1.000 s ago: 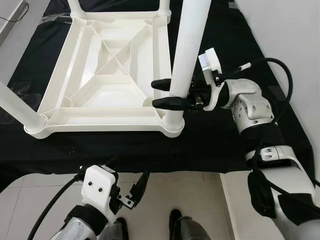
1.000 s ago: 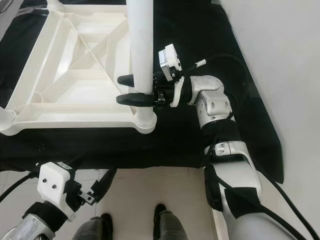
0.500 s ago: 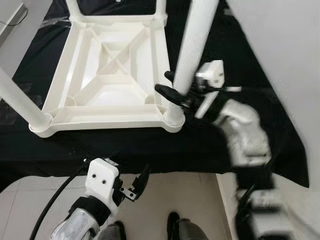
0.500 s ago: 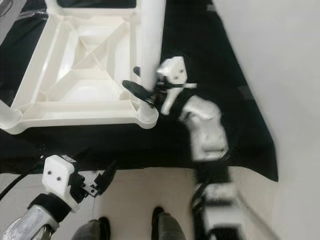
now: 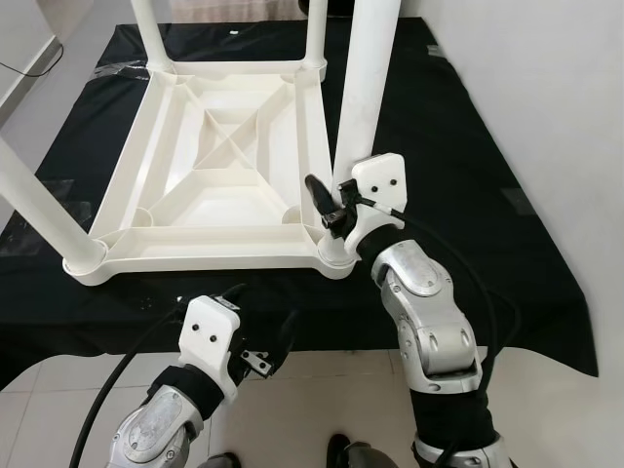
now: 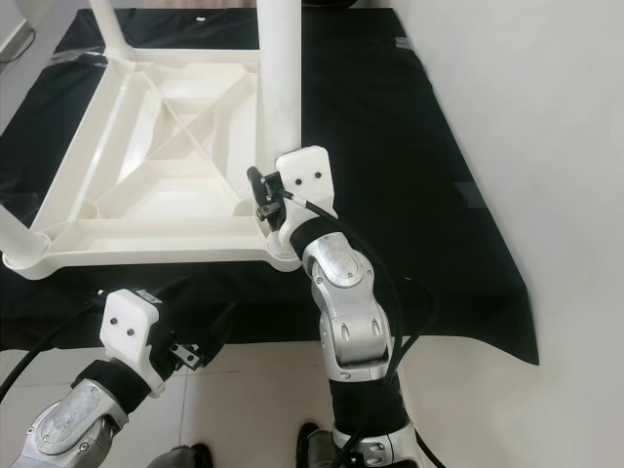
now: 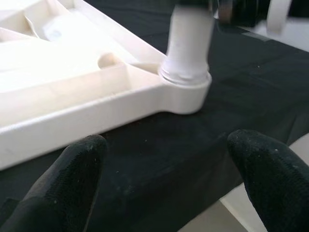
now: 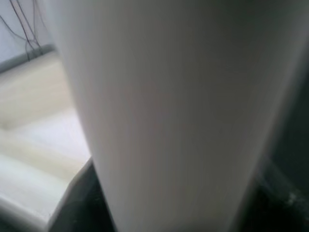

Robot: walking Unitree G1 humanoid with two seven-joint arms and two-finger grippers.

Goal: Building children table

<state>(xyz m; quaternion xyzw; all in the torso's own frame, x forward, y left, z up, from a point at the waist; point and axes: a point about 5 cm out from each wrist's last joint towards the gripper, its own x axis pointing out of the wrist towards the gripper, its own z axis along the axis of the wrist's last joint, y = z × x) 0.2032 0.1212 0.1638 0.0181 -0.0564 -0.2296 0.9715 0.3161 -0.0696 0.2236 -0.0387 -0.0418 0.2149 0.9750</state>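
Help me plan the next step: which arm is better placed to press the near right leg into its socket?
Right: the right gripper is at that leg; the left gripper is in front of the tabletop's near edge.

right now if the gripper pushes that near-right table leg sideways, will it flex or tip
Probably stiff: the table leg is a thick white tube seated in the upturned tabletop's corner socket. It likely feels light and slippery, being smooth plastic. The right gripper sits at its base.
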